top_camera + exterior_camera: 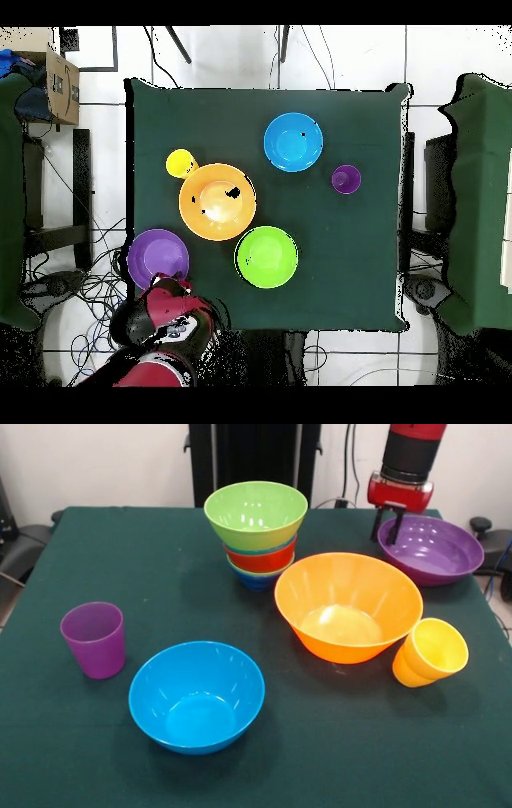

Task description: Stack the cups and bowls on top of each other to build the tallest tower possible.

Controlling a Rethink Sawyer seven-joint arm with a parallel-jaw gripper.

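The tower (258,544) stands at the table's far middle: a large green bowl (256,510) on top, a red-orange bowl (261,558) under it and a dark blue bowl (258,578) lowest. It also shows in the overhead view (266,256). My gripper (387,526) is open, with its jaws astride the far-left rim of the wide purple bowl (436,548) (155,255). The large orange bowl (348,604), the large blue bowl (196,696), the purple cup (94,638) and the tilted yellow cup (430,654) stand apart.
The yellow cup leans against the orange bowl's right side. The green table cloth (320,744) ends close behind the purple bowl. Chairs and cables lie round the table. A cardboard box (60,85) sits off the table.
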